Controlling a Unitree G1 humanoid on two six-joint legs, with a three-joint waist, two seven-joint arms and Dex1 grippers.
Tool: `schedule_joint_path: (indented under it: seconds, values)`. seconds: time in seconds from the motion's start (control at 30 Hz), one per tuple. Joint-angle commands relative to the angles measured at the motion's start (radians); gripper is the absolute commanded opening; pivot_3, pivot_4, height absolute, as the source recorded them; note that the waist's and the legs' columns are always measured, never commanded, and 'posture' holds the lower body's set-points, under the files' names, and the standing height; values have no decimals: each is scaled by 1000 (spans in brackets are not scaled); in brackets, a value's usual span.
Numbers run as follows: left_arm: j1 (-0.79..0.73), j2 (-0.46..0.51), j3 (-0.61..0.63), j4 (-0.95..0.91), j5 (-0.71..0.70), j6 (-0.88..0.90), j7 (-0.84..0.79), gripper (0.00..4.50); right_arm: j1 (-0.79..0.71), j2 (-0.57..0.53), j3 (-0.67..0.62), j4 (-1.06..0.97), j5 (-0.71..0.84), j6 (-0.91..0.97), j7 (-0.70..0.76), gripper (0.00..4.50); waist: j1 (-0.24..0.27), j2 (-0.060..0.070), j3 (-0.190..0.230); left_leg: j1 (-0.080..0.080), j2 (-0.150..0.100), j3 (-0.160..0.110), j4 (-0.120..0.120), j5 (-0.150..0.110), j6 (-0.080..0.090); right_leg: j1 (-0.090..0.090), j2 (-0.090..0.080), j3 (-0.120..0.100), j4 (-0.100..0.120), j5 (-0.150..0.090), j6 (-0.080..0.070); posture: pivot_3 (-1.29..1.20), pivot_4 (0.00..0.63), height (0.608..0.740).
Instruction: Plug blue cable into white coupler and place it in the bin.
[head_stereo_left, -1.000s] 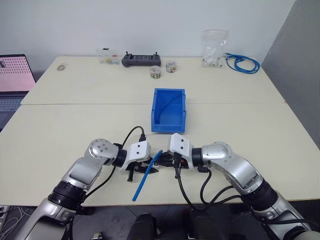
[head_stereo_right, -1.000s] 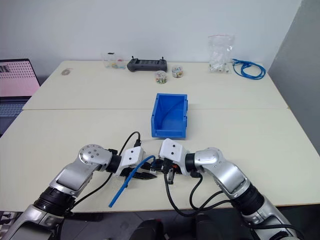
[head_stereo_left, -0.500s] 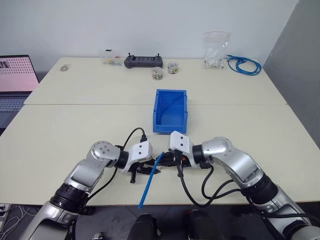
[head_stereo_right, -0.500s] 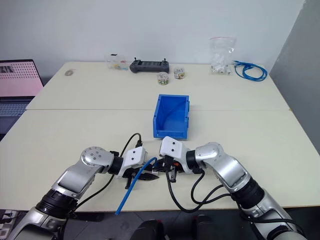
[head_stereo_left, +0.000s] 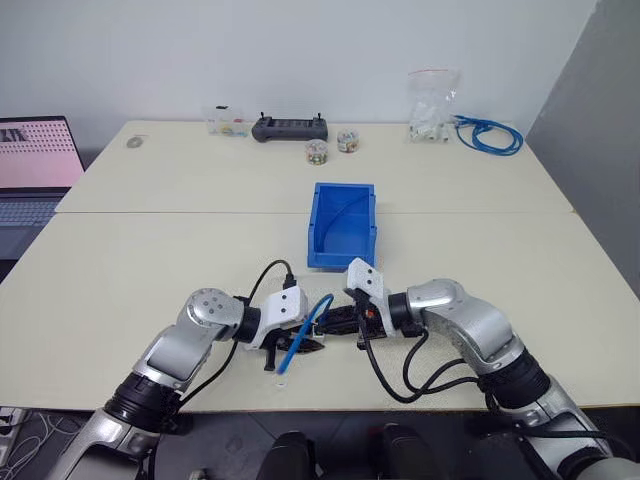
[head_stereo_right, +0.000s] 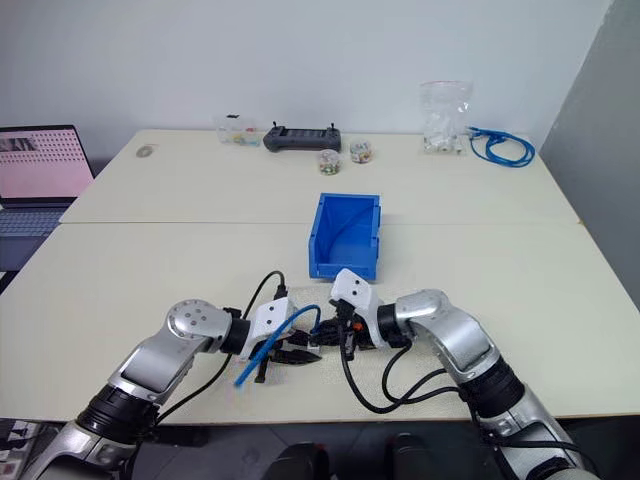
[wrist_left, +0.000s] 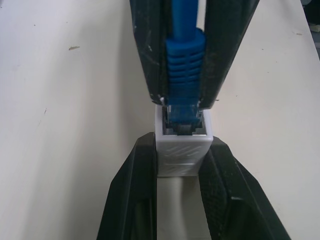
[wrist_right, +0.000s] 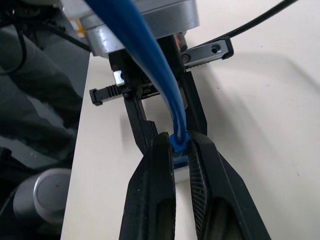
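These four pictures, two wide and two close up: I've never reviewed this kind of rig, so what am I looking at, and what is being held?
It is a humanoid robot with two arms, each ending in a two-fingered black gripper. The two wide pictures come from cameras in its head, looking down over a pale table. The two close-ups come from a camera on each wrist, looking along that gripper's fingers.

The left gripper is shut on the white coupler, a tiny socket block. The right gripper is shut on the blue cable near its plug, whose tip sits in the coupler's opening.

Beyond the arms stands the blue bin. At the far edge lie a black controller, small jars, a plastic bag and a coiled blue cable. A laptop sits to the left.
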Motion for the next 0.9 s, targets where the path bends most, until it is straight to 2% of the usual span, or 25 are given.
schedule_joint_path:
  seconds: [0.03,0.07,0.3,0.33,0.53,0.73,0.9]
  values:
    - [9,-18,24,-2,-4,-12,53,1143,16,15,-80,-48,49,61,-60,108,1,0,1,0,0,0,0,0,0,0,0,0,0,0,0,0,150,740]
    - [11,-17,32,-4,-8,-15,58,1493,19,14,-97,-65,56,69,-76,108,1,0,1,-1,0,-1,0,0,0,0,0,0,0,0,0,0,150,740]
    - [63,8,169,-134,-97,80,139,2957,48,31,-182,-183,126,167,-171,107,-7,-1,5,-2,1,-1,0,0,0,-3,0,0,1,0,0,0,150,740]
    - [77,19,195,-165,-113,104,147,3285,46,32,-196,-194,136,181,-181,107,-9,-1,5,-2,2,-1,-1,0,0,-3,0,0,1,0,0,0,150,740]
    - [102,63,351,-337,-233,290,227,4467,-50,32,-345,-141,222,274,-228,106,-5,-1,8,-2,2,-1,0,0,0,-3,0,0,1,0,-1,0,150,740]
    - [55,79,392,-401,-280,400,298,4500,-274,29,-427,78,251,279,-226,105,-6,-1,10,-2,1,-1,-1,0,0,-3,1,-1,1,0,-1,0,150,740]
    - [2,44,397,-350,-245,395,412,4500,-486,30,-345,422,120,94,-177,104,-7,-1,10,-2,1,0,-1,0,0,-3,1,0,1,0,-1,0,150,740]
